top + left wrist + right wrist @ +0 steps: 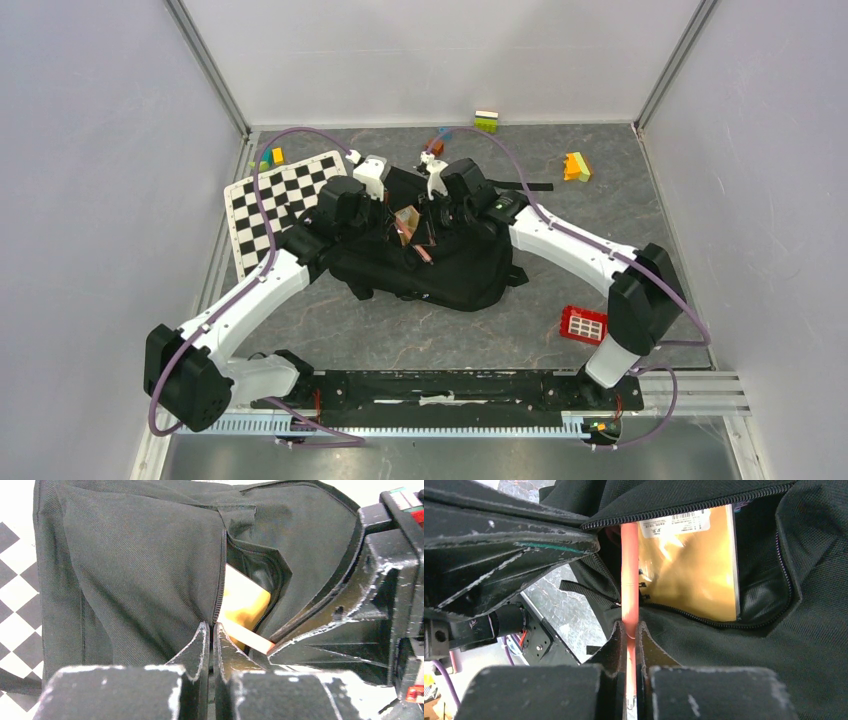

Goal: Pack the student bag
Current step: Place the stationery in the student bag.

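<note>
The student bag (440, 268), a large black backpack, lies mid-table with a zipped pocket pulled open. A yellow-brown book (694, 565) with a white barcode label stands in that opening (245, 605). My left gripper (211, 628) is shut on the bag's fabric at the zip edge beside the opening. My right gripper (630, 628) is shut on a thin pink-red stick (629, 570), pencil-like, whose far end reaches into the pocket next to the book. Both grippers meet over the bag's top (410, 215), close together. The pocket's inside below the book is hidden.
A black-and-white checkered mat (280, 195) lies left of the bag, with small coloured blocks (270, 157) behind it. A red brick (584, 324) sits at the front right, an orange block (576, 166) at the back right, a green-white block (486, 121) by the rear wall.
</note>
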Robot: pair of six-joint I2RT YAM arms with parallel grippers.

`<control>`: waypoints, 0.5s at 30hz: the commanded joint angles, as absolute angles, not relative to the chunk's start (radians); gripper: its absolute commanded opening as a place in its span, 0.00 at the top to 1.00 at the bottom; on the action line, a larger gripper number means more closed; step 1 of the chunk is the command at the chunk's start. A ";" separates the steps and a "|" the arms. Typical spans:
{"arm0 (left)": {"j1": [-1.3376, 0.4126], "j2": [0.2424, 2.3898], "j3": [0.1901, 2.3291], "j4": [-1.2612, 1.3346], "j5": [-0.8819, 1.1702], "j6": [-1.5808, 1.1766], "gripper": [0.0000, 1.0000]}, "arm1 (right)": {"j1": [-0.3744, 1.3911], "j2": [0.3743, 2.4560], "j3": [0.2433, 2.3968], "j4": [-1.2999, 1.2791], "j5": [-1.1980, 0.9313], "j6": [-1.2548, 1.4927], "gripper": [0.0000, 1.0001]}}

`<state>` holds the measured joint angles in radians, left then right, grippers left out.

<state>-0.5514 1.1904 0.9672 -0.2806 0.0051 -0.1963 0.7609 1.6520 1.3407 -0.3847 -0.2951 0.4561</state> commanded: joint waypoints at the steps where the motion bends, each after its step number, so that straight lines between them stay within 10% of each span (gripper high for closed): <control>1: -0.557 1.139 0.977 -0.204 0.026 -0.158 0.98 | 0.761 1.668 1.404 -0.375 -0.293 0.484 1.00; 15: -0.558 1.131 0.971 -0.192 0.055 -0.158 0.98 | 0.742 1.822 1.507 -0.158 -0.194 0.583 1.00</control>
<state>-0.5514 1.1767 0.9611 -0.2760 0.0093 -0.1963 0.7425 1.7748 1.4364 -0.2749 -0.2222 0.5457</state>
